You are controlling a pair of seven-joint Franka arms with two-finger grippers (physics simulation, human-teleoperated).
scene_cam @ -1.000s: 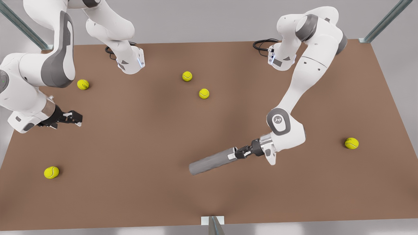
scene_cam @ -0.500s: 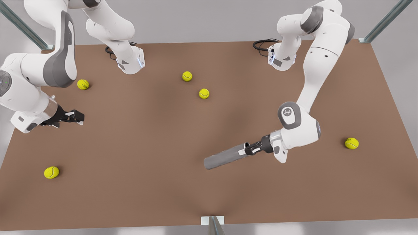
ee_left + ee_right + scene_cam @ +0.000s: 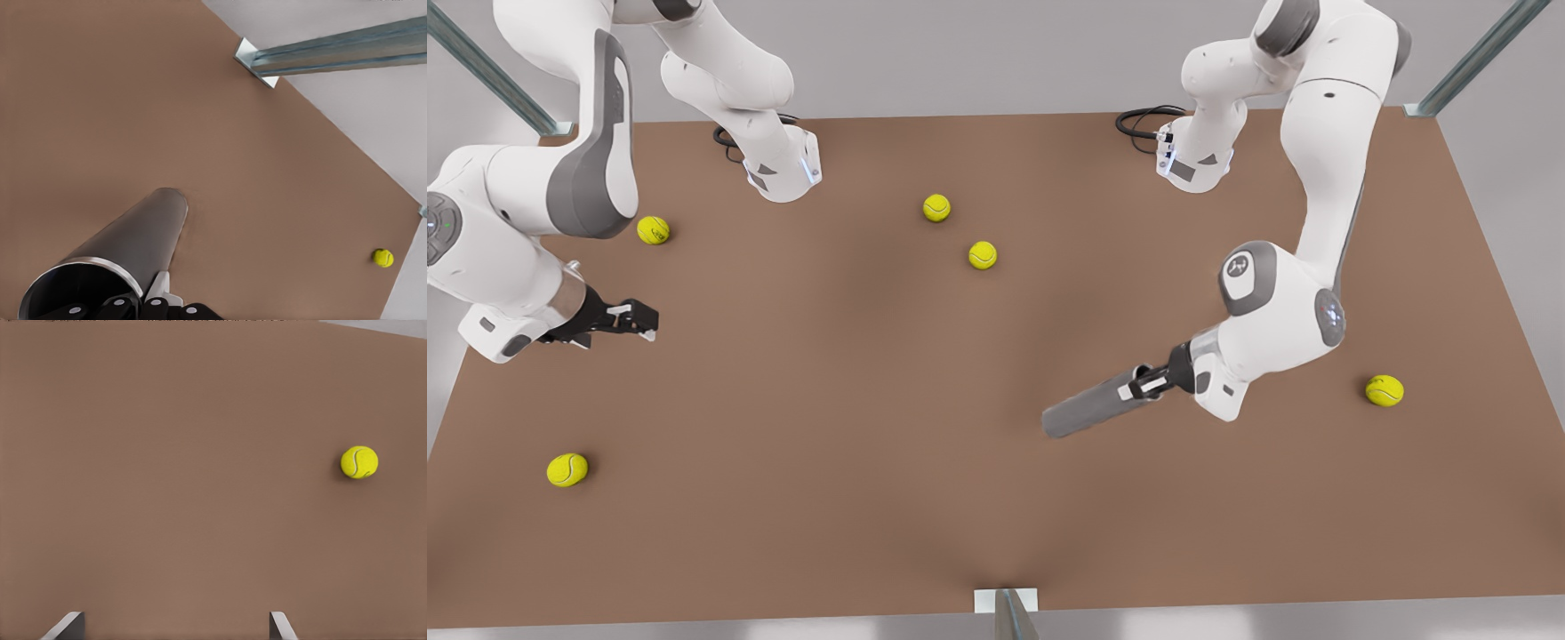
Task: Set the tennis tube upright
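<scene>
Right of centre in the front view: tennis tube [image 3: 1092,411] tilted above the brown table [image 3: 854,427], rim end clamped by left gripper [image 3: 1145,384]. Far left of frame: right gripper [image 3: 640,318] waiting, fingers [image 3: 67,625] spread wide, nothing held. Upper centre: two yellow balls [image 3: 936,207].

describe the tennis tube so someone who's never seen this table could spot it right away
On the brown table, look toward the front view's right, where the left gripper is shut on one end of a long thing. That is the tennis tube, tilted, with its far end low near the table. It is a dark grey smooth cylinder, unlike the small round yellow balls scattered about.
</scene>
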